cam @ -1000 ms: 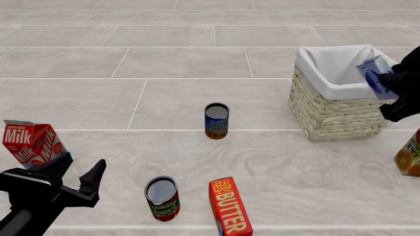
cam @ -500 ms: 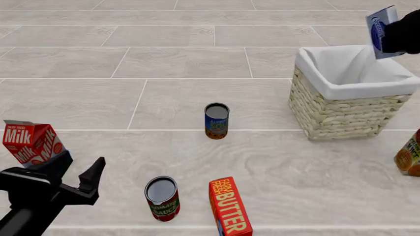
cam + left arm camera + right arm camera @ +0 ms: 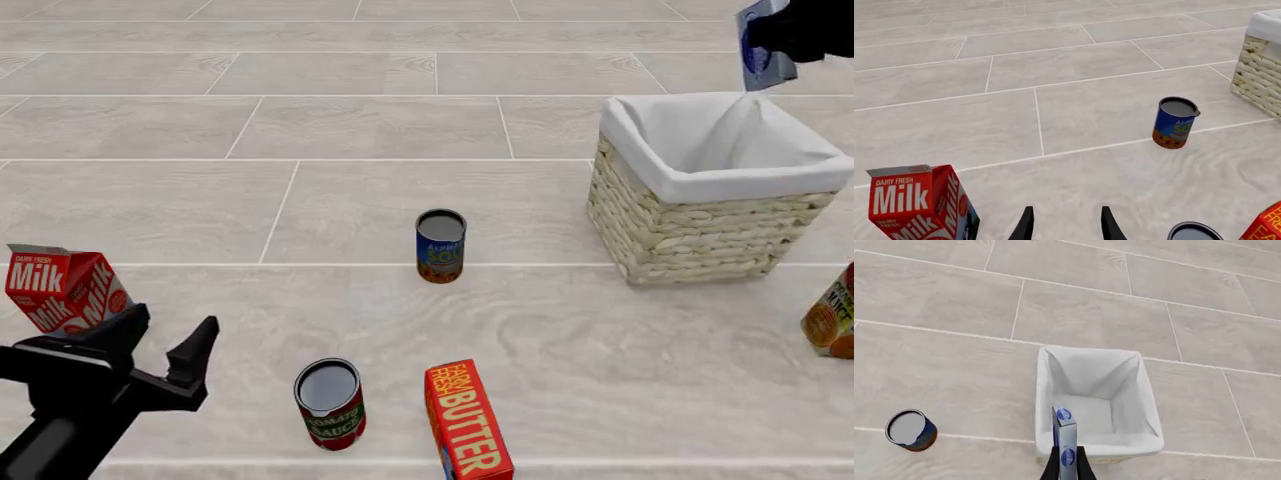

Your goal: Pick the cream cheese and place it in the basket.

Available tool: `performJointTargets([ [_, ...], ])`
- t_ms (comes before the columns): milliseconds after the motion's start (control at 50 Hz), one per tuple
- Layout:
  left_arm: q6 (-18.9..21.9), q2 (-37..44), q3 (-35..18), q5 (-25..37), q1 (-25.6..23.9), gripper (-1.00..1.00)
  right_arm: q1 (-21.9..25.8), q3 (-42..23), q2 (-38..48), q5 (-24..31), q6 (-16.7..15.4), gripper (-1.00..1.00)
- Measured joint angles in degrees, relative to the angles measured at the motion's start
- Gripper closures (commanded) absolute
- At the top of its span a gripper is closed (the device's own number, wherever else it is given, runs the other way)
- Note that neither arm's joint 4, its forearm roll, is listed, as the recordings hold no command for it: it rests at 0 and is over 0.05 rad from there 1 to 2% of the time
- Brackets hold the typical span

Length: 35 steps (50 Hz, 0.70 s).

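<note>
The cream cheese (image 3: 761, 45), a small pale-blue box with a blue oval label, is held in my right gripper (image 3: 778, 40) at the top right of the front view, high above the basket (image 3: 707, 225). In the right wrist view the box (image 3: 1065, 440) stands on edge between my fingers, directly over the basket's white liner (image 3: 1094, 405). The basket is empty. My left gripper (image 3: 154, 350) is open and empty at the front left, next to the milk carton (image 3: 60, 290); its fingertips (image 3: 1027, 227) show in the left wrist view.
A blue can (image 3: 441, 245) stands mid-table, a tomato sauce can (image 3: 330, 403) and a red-orange butter box (image 3: 467, 420) at the front. An orange carton (image 3: 834, 315) is at the right edge. The milk carton (image 3: 921, 205) sits close to my left fingers.
My right gripper has lifted the cream cheese from beside the basket's right rim up to above the basket. The left gripper shifted slightly.
</note>
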Motion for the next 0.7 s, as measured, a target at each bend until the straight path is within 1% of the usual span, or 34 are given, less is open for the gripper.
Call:
performJointTargets([
  [160,0.0,1.1,0.0,-1.1,0.0,-1.0,-2.1,-3.7,4.2,-1.0,2.7,1.0],
  [340,0.0,1.9,0.0,-1.9,0.1,-1.0,-3.8,-6.3,8.4,-2.7,5.5,1.0],
  [560,0.1,2.5,0.0,-2.6,0.2,-1.0,-5.9,-9.2,14.1,-3.4,7.5,1.0],
  [700,0.1,2.7,0.0,-2.8,0.3,-1.0,-7.0,-8.2,16.4,-5.4,8.3,1.0],
])
